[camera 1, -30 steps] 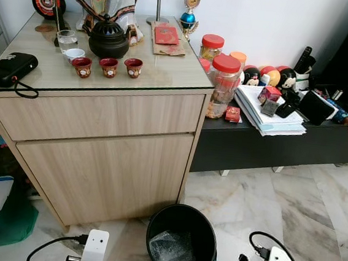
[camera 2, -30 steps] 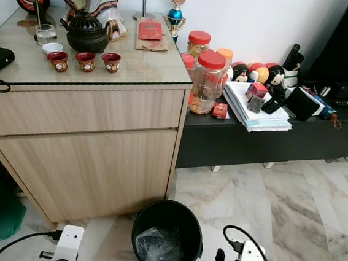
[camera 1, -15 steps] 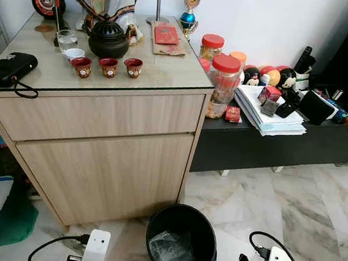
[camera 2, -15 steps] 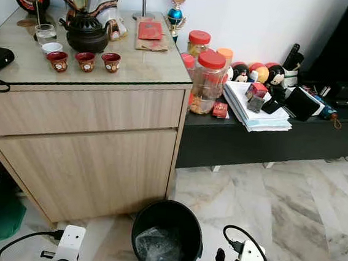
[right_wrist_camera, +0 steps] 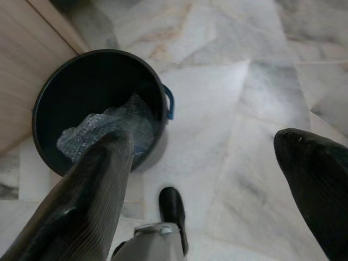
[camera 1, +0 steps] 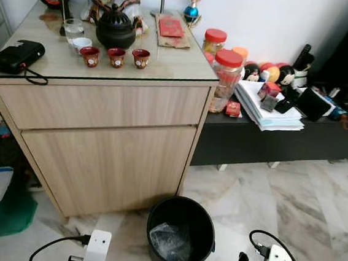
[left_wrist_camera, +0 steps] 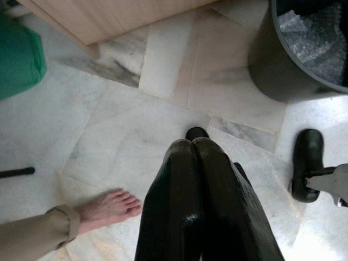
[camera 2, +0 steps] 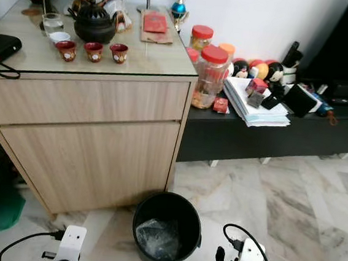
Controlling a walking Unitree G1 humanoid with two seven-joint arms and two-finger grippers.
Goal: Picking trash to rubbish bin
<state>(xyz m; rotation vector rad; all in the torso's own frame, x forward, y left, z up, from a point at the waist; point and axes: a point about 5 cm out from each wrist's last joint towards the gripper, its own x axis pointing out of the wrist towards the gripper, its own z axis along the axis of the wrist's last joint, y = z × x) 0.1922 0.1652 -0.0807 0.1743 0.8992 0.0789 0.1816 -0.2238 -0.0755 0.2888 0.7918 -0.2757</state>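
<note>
Lying crumpled in black bin (camera 1: 180,230): clear wrap (right_wrist_camera: 103,128), partly rim-hidden.

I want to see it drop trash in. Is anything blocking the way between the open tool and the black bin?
Nothing visible does. The open right tool hangs above bare marble floor, right beside the round black plastic bin, whose mouth is uncovered.

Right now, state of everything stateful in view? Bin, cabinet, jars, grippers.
rubbish bin: upright on the floor, no lid, crumpled bubble wrap inside.
cabinet drawers: both shut.
red-lidded jars: upright, lids on.
three small red cups: upright in a row on the cabinet top.
left gripper: shut, empty, above the floor beside the bin.
right gripper: open, empty, beside the bin.
</note>
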